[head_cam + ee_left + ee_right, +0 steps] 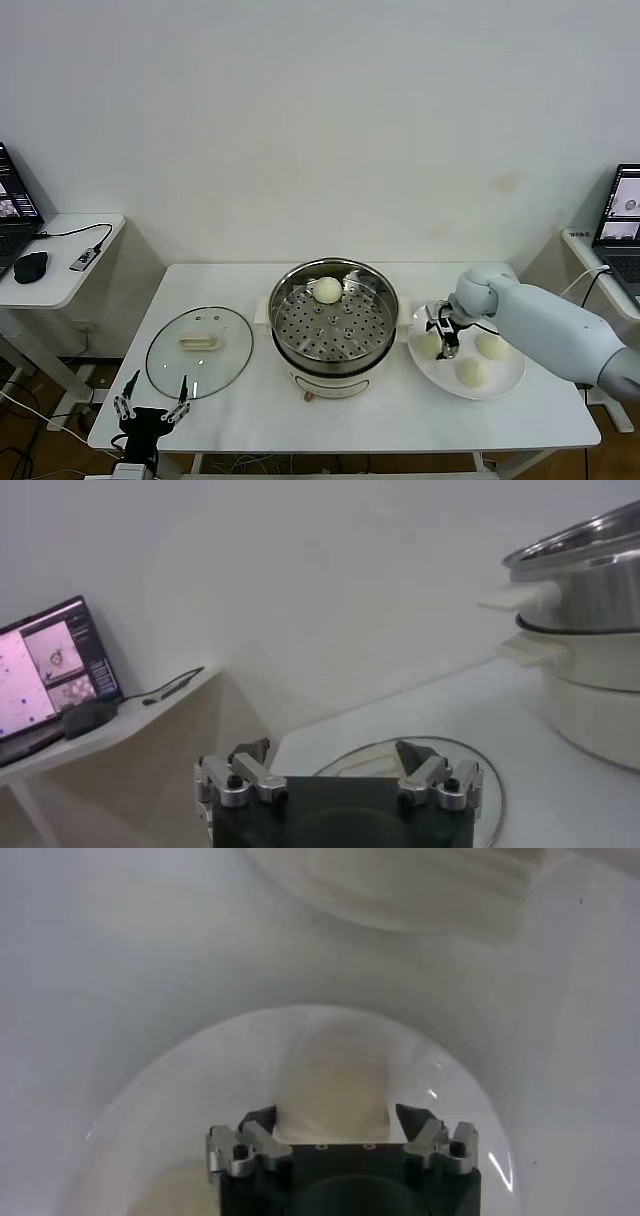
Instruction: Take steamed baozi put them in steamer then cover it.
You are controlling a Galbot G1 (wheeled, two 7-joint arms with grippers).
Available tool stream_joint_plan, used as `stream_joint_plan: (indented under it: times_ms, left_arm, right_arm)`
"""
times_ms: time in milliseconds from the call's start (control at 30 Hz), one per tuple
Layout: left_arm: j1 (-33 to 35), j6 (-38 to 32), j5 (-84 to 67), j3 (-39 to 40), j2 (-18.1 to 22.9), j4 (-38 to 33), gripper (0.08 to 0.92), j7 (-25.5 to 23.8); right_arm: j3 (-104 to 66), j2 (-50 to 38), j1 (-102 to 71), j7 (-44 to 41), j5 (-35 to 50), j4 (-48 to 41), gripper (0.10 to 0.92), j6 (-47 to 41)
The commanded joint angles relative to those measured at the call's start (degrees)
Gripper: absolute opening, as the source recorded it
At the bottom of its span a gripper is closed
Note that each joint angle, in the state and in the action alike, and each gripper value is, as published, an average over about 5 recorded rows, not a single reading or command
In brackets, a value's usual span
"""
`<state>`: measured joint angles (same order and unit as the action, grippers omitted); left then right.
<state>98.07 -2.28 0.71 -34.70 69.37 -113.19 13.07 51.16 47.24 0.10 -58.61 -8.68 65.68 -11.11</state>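
Note:
The steamer (290,345) stands at the table's middle, its perforated tray holding one baozi (327,290) at the far side. Three more baozi lie on a white plate (505,385) to its right: one at the plate's left (430,346), two others (491,346) (472,372). My right gripper (447,348) is low over the left one, jaws open and straddling it. In the right wrist view that baozi (330,1083) fills the gap of the gripper (336,1116). My left gripper (157,388) is parked open and empty at the table's front left.
A glass lid (200,350) with a cream handle lies flat left of the steamer; it shows in the left wrist view (345,765) beyond the left gripper (335,748). Side tables with laptops (15,210) (620,215) flank the table.

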Motion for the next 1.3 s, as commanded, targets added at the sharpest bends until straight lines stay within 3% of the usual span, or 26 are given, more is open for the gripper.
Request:
stream_joint_plan:
  times_ms: [33,600,933,1300]
  left_arm:
    - [0.1,0.0,0.0,0.0,0.1,-0.1,0.823,0.0]
    - [-0.4,0.0,-0.1,0.5,-0.2,-0.8,0.823,0.0]
    - [-0.5,0.0,-0.3,0.8,-0.6,-1.5,0.823,-0.1]
    - [-0.8,0.0,-0.4,0.1,-0.7,-1.5,0.823,0.1]
  right_arm:
    - [-0.2,-0.6,1.1,-0.5,0.0,1.0,0.647,-0.2]
    - [14.5,-11.5,29.8,-2.6,16.3,16.5,0.606,-7.4]
    - [23.6,-2.6,46.0,0.6,29.7,20.7,0.613,-14.4]
    - [21.9,11.6,36.8,10.2,43.8,18.7,0.619,-25.2]
